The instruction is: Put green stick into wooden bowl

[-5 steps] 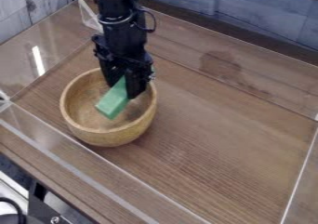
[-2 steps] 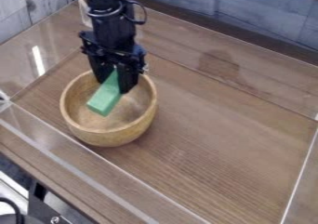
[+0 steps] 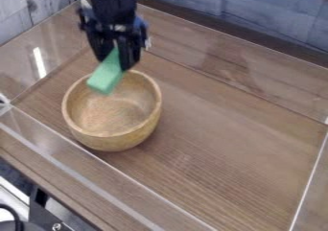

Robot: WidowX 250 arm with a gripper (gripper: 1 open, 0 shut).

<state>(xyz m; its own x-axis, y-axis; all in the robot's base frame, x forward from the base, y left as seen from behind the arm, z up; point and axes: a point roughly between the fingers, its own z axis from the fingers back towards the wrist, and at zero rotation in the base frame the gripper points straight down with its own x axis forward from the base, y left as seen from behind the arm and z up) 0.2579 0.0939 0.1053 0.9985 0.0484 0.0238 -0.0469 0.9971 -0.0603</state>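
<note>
The wooden bowl (image 3: 115,143) is round and light tan and stands on the left half of the wooden table. Its inside shows bare. Above the bowl's far left rim hangs the green stick (image 3: 104,79), a bright green bar tilted with its lower end pointing down and left. My black gripper (image 3: 113,60) comes down from the top of the camera view and is shut on the stick's upper end. The stick is clear of the bowl's floor and hides part of the far rim.
Clear plastic walls (image 3: 167,182) fence the wooden tabletop (image 3: 237,120) at the front and sides. A grey tiled wall (image 3: 256,10) runs behind. Dark equipment (image 3: 26,216) sits below the front left corner.
The gripper, still holding the green stick, has risen and shifted left and back, from low inside the bowl to above its far rim.
</note>
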